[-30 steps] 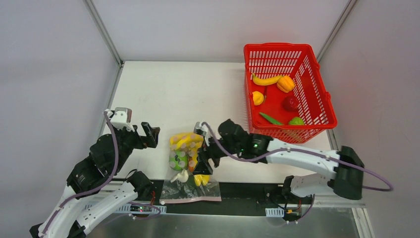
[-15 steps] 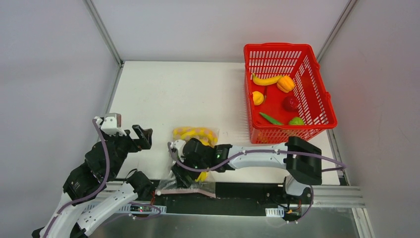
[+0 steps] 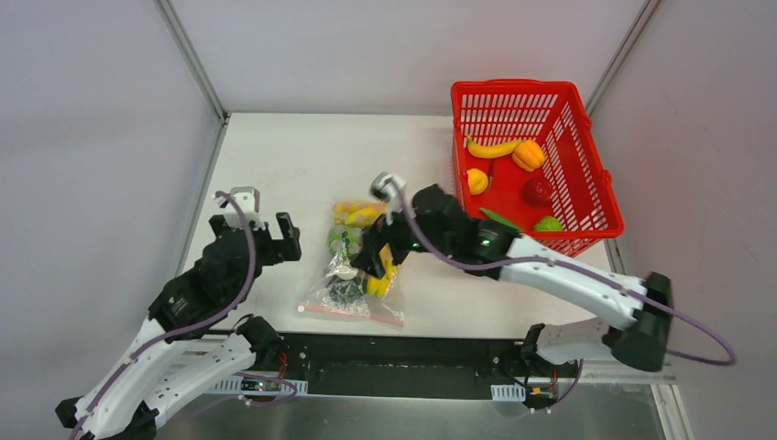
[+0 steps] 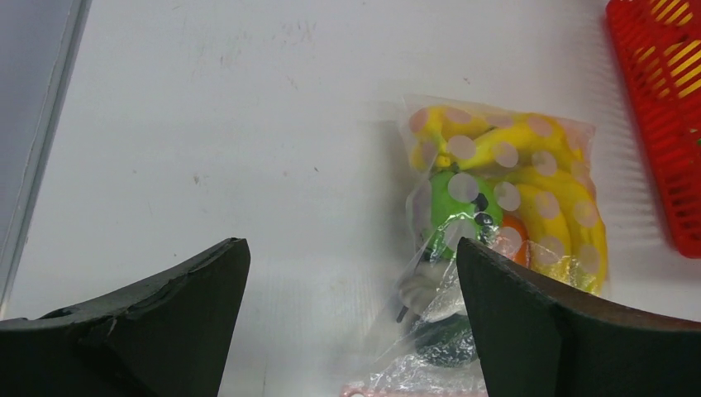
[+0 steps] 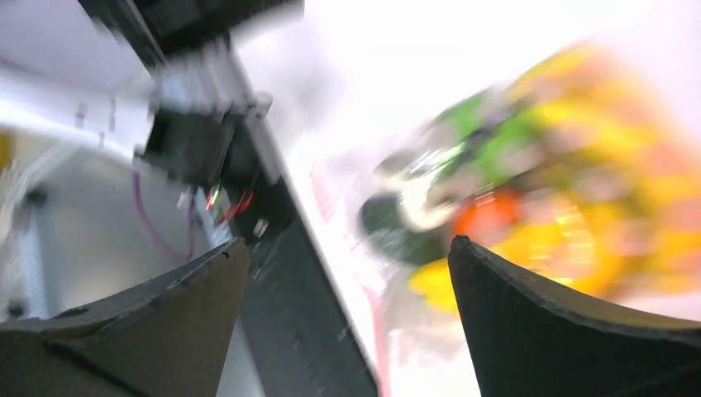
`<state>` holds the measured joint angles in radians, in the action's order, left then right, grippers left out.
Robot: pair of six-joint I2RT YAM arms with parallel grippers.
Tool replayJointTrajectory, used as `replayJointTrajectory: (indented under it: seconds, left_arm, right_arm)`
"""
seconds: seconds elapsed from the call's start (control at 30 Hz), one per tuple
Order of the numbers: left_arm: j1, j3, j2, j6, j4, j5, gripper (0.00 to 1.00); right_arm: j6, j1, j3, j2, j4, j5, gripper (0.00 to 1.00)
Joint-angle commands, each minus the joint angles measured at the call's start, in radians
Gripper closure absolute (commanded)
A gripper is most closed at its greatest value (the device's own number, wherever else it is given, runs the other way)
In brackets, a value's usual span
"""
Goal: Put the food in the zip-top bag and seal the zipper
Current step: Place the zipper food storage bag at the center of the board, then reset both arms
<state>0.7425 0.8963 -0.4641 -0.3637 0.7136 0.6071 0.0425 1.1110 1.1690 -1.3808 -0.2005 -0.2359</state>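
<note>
The zip-top bag (image 3: 353, 268) lies on the white table, clear with pale dots, and holds food: yellow bananas (image 3: 359, 214), green pieces and dark bits. Its pink-red zipper (image 3: 353, 313) runs along the near edge; whether it is sealed I cannot tell. My right gripper (image 3: 374, 260) hovers open over the bag's right side with nothing between its fingers. The right wrist view is blurred and shows the bag (image 5: 529, 174) and the zipper (image 5: 376, 310) below the open gripper (image 5: 347, 306). My left gripper (image 3: 264, 235) stands open to the left of the bag (image 4: 504, 207), empty (image 4: 351, 318).
A red lattice basket (image 3: 586, 206) stands at the back right, with a banana (image 3: 493, 148), an orange pepper (image 3: 528, 154), a yellow piece, a red piece (image 3: 537, 191) and green pieces in it. Its corner (image 4: 661, 99) shows in the left wrist view. The table's near edge lies just below the zipper.
The bag, which hung over the table's near edge, now lies farther back, wholly on the table. My right gripper swung up and back and opened wider. My left arm moved only slightly.
</note>
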Motion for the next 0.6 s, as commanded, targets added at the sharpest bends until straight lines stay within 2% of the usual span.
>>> replayJointTrajectory:
  seconds: [0.0,0.07,0.13,0.33,0.4,0.57]
  left_arm:
    - [-0.042,0.036,-0.128,0.019,-0.071,-0.029,0.01]
    - [-0.095,0.065,-0.168,0.024,-0.075,-0.122,0.01]
    - [-0.160,0.087,-0.198,0.035,-0.080,-0.203,0.01]
    - [-0.435,0.160,-0.300,-0.021,-0.045,-0.475,0.01]
    - [-0.450,0.204,-0.327,-0.068,0.009,-0.410,0.01]
    - [-0.450,0.235,-0.335,-0.137,0.071,-0.269,0.01]
  right_arm:
    - [-0.083,-0.112,0.067,0.206,-0.017,0.377,0.04]
    - [-0.052,-0.200,0.084,0.250,-0.040,0.485,0.02]
    - [-0.012,-0.291,0.100,0.282,-0.075,0.515,0.02]
    - [0.109,-0.537,0.136,0.316,-0.207,0.482,0.00]
    - [0.157,-0.594,0.120,0.340,-0.228,0.484,0.00]
    - [0.229,-0.605,-0.026,0.472,-0.094,0.431,0.00]
